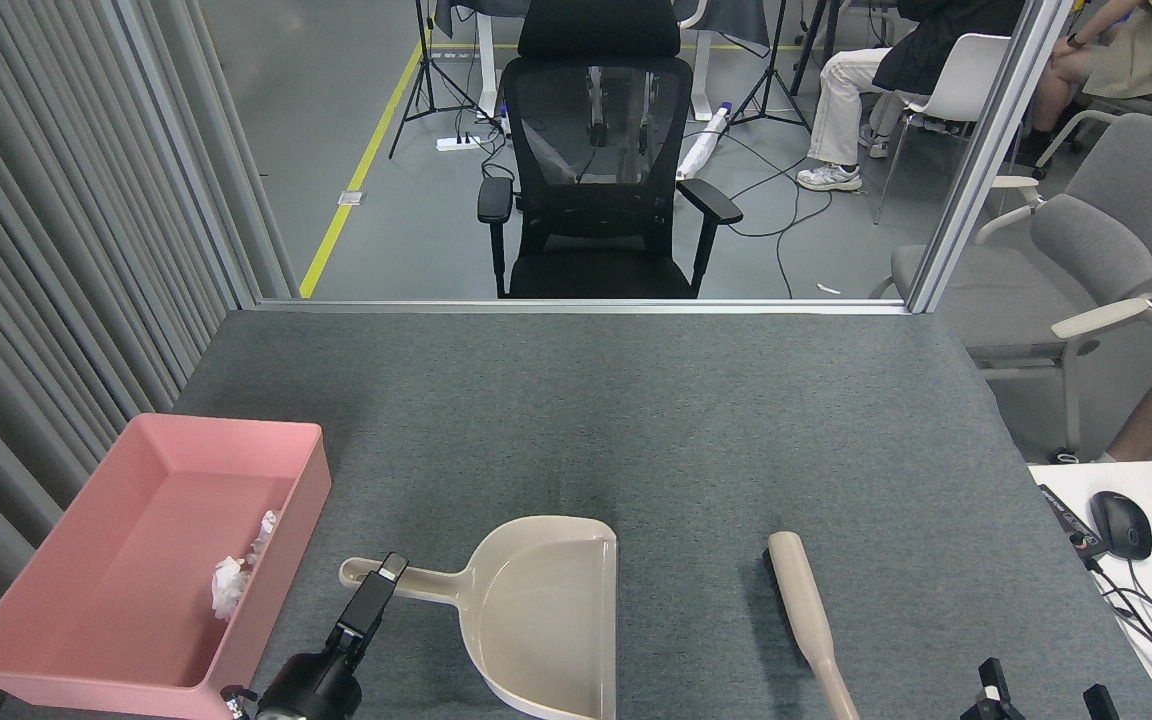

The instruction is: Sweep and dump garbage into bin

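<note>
Garbage [229, 586] is found inside the bin [86, 500]; dustpan [536, 610] emptied. Left gripper [376, 590] pinches its handle; right gripper [1036, 700] state undeterminable.

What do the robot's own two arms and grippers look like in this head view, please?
The left gripper has slim black fingers with a pale tip, set on a glossy black cylindrical wrist that ends in a whitish perforated ring at the bottom edge. Of the right gripper, only two short black finger ends show, one with a small white patch. No cables or lettering can be made out on either.
</note>
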